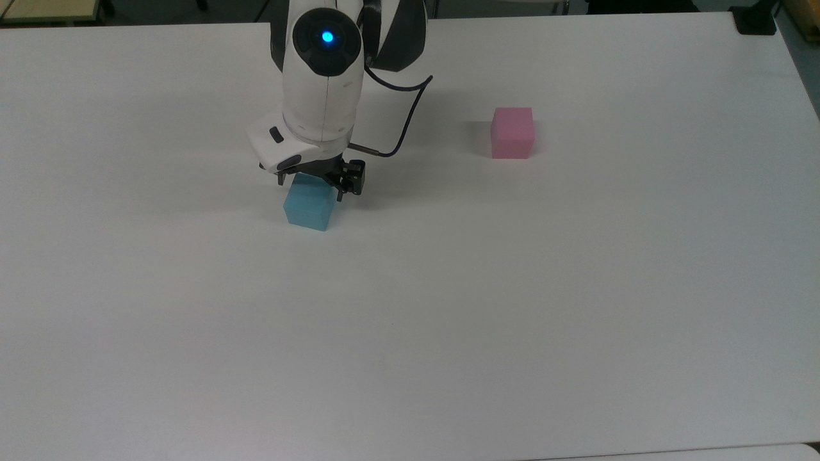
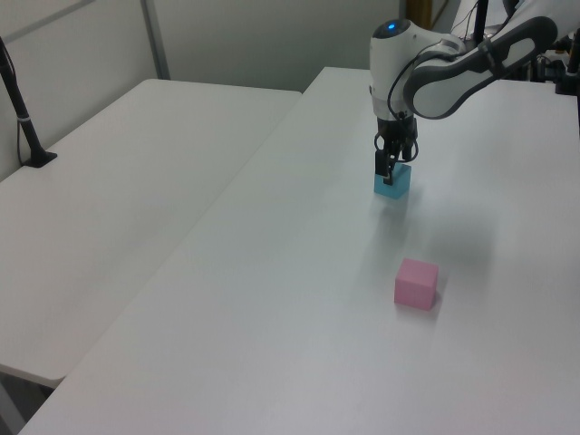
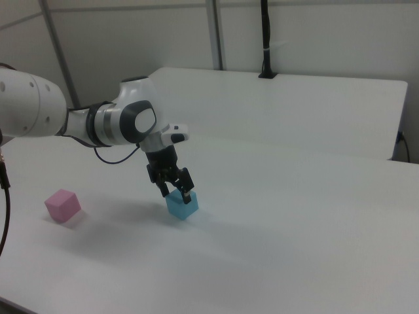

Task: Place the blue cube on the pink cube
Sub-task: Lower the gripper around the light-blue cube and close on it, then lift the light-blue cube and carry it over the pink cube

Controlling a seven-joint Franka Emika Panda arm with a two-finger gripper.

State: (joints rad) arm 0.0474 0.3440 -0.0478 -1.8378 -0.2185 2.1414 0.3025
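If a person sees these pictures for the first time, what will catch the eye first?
Two small cubes on a bare white table. The blue cube sits right under the gripper, whose fingers straddle its top. The pink cube stands alone, well off toward the top view's right.

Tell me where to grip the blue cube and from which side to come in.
Grip the blue cube across two opposite vertical faces, coming straight down from above. It sits flat on the table with plain faces and open space all round, and the gripper is already poised over its top.
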